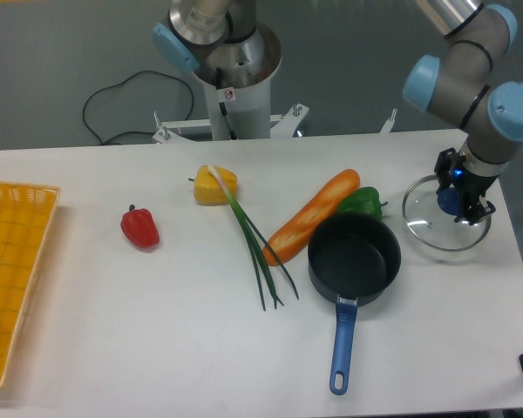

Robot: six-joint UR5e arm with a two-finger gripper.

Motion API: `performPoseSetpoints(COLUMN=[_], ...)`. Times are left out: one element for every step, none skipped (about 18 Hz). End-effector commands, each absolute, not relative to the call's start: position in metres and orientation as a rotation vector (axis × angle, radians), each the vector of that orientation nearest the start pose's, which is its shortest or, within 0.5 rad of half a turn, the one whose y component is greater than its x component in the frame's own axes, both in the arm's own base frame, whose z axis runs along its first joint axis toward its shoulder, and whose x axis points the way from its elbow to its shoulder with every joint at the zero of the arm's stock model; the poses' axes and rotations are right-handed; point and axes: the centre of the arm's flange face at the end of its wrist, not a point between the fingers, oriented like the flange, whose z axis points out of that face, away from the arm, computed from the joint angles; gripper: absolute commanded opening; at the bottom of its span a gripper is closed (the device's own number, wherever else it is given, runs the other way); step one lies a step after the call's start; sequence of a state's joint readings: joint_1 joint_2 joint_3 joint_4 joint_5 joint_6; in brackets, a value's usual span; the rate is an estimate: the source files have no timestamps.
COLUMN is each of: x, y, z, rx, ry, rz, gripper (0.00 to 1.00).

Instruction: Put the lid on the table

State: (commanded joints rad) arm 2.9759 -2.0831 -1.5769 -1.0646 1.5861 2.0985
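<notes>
The round glass lid [423,225] with a thin metal rim is at the far right of the white table [157,296], to the right of the black pot [355,259]. It sits level, at or just above the tabletop; I cannot tell whether it touches. My gripper [460,202] points down over the lid's centre, with its fingers open around the small blue knob [449,201]. The pot with the blue handle [342,344] is open and empty.
A baguette [312,215] and a green pepper [362,201] lie just left of the lid, behind the pot. Spring onions [257,244], a yellow pepper [215,185] and a red pepper [140,227] lie mid-table. A yellow mesh basket [9,279] is at the left edge.
</notes>
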Motion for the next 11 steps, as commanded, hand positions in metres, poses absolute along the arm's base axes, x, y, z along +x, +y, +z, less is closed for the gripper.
performPoseSetpoints(x=[-0.6174,-0.6175,-0.6172,-0.6173,-0.6174,-0.6176,-0.6176,-0.6172,-0.6176,-0.6175,-0.617], y=[0.2368,0.2367,0.2366,0.2367,0.2367,0.2367,0.2367,0.2366,0.2366,0.2365,0.2366], z=[0.2361,0.2351,0.2334,0.2324,0.2314,0.2295,0.2294,0.2288,0.2294,0.2293,0.2286], rx=[-2.964,-2.965,-2.965,-2.964,-2.964,-2.964,-2.963,-2.963,-2.964,-2.965,-2.964], ry=[1.079,1.079,1.079,1.079,1.079,1.079,1.081,1.079,1.081,1.077,1.076], rz=[-0.023,-0.026,-0.031,-0.033,-0.036,-0.04,-0.041,-0.043,-0.041,-0.043,-0.045], gripper=[0.62,0.62,0.62,0.62,0.62,0.62,0.62,0.62,0.63,0.63,0.63])
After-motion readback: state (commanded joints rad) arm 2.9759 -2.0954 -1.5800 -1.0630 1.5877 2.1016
